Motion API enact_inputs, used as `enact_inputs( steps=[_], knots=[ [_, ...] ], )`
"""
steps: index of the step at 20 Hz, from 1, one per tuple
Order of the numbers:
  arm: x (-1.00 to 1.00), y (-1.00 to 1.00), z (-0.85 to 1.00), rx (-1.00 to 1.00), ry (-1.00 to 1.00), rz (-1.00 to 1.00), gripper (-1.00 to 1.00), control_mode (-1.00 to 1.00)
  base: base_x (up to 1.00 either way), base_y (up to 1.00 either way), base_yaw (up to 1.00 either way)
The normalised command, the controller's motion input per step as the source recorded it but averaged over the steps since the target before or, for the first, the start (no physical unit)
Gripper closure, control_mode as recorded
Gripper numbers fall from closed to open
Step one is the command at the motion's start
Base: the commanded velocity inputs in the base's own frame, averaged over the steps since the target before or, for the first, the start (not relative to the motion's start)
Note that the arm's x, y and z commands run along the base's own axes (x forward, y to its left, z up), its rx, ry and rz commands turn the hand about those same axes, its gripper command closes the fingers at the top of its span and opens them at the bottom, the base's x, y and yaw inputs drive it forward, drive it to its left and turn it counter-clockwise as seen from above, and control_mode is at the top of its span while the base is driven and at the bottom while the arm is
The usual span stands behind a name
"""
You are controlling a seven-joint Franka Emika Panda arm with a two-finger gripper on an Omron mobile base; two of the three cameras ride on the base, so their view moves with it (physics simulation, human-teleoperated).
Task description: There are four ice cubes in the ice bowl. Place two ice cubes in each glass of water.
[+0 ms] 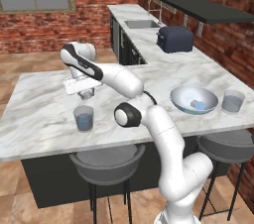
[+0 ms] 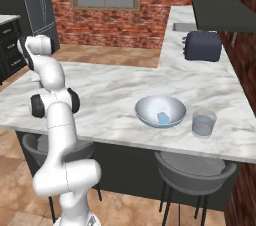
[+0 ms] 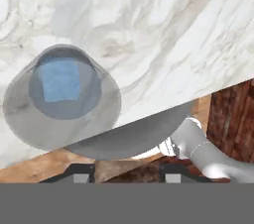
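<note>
Poised with the gripper [image 3: 128,174] above the first glass of water [image 1: 83,118], near the front edge of the marble counter [image 1: 44,119] at the left end of its long run. Reaching out leftward and low over the stone, hand pointed down at that tumbler.

Seen from the hand camera: finger tips [image 3: 84,173] standing apart, with nothing clamped between them, a grey stool [image 3: 134,139] and wooden floor showing through the gap. Looking straight down into the first glass of water [image 3: 62,96], with two pale blue square ice cubes in the glass [image 3: 59,79] lying in the water.

Well off to the right: the ice bowl [image 1: 194,100], wide and shallow, with two ice cubes in the bowl [image 1: 197,104] resting near its middle. Just beside the bowl on its right, not touching, the second glass of water [image 1: 232,101], upright, close to the counter's end; cannot tell whether any ice lies in it.

From the right base camera: the same ice bowl [image 2: 160,111], its cubes [image 2: 163,117] and the second glass of water [image 2: 204,122] lined up near the front edge. Farther back along the side run, a dark toaster [image 1: 174,38] and a sink [image 1: 141,24] against the brick wall
</note>
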Motion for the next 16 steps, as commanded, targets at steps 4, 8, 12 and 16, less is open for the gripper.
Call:
enact_inputs(
  steps=[4, 8, 12, 16],
  knots=[
    [-1.00, -0.87, -0.24, 0.19, -0.23, -0.05, 1.00, -1.00, 0.00, 0.00, 0.00],
    [-1.00, -1.00, -0.16, 0.33, -0.41, -0.01, 1.00, -1.00, 0.00, 0.00, 0.00],
    [-0.87, -1.00, -0.29, 0.48, -0.71, 0.00, 1.00, -1.00, 0.00, 0.00, 0.00],
    [-0.44, -1.00, -0.10, 0.54, -0.92, 0.00, 1.00, -1.00, 0.00, 0.00, 0.00]
  ],
)
